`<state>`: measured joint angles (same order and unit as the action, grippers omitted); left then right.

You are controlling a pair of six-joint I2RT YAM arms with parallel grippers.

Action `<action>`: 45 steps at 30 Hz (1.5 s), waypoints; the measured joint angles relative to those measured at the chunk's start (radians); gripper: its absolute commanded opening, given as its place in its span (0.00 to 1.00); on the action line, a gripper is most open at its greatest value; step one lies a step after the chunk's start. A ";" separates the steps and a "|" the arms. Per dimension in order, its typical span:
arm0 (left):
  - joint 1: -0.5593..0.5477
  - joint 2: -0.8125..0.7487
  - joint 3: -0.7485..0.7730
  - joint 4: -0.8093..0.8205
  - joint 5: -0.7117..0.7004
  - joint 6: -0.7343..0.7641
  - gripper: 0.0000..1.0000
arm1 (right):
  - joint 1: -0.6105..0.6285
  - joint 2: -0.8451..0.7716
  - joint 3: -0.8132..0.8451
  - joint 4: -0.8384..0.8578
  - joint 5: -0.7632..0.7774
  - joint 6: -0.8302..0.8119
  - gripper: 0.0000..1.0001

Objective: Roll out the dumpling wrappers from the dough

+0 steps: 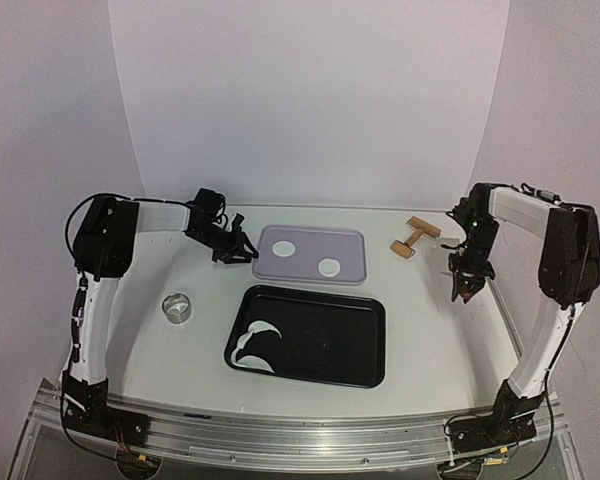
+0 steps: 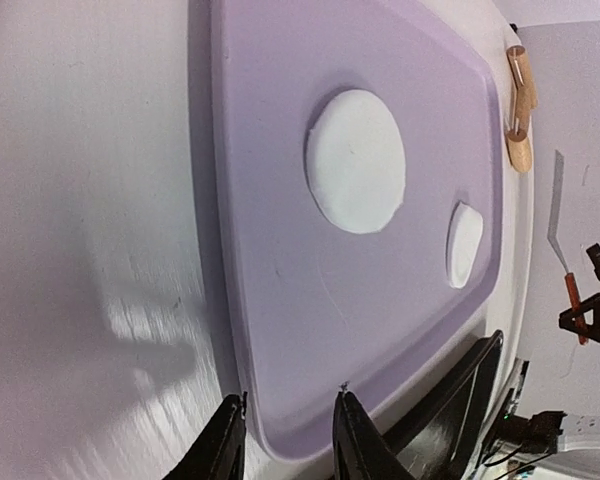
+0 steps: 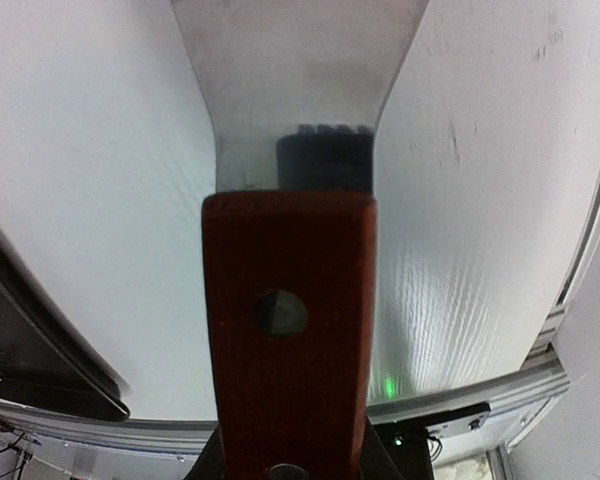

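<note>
Two dumpling wrappers, round white discs (image 1: 284,247) (image 1: 329,266), lie on a lilac tray (image 1: 355,245). The left wrist view shows them too, one large (image 2: 355,160) and one farther off (image 2: 464,243). My left gripper (image 1: 242,250) (image 2: 290,435) is open at the lilac tray's (image 2: 280,250) left edge, with the rim between its parted tips. Curved white dough scraps (image 1: 246,342) rest in a black tray (image 1: 330,340). My right gripper (image 1: 467,290) (image 3: 288,465) is shut on the red-brown handle (image 3: 288,340) of a metal spatula (image 3: 295,90), held over the table at the right.
A wooden rolling pin (image 1: 415,238) (image 2: 520,105) lies right of the lilac tray. A metal ring cutter (image 1: 178,307) stands on the table left of the black tray (image 2: 460,400). The table's right edge and frame are close to the spatula.
</note>
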<state>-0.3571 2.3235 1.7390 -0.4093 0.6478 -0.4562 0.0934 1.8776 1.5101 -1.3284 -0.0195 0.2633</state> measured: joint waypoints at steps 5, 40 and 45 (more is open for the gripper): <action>0.000 -0.193 -0.168 -0.023 -0.039 0.100 0.35 | -0.029 0.002 -0.146 -0.016 -0.014 0.002 0.00; -0.108 -0.521 -0.740 -0.002 -0.015 0.162 0.40 | 0.529 0.021 -0.113 0.258 0.010 0.323 0.55; -0.091 -0.525 -0.752 0.001 -0.014 0.160 0.41 | 0.523 0.085 -0.158 0.338 0.022 0.313 0.25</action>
<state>-0.4484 1.7988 0.9868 -0.4080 0.6343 -0.2963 0.6163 1.9628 1.3523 -0.9899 0.0027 0.5762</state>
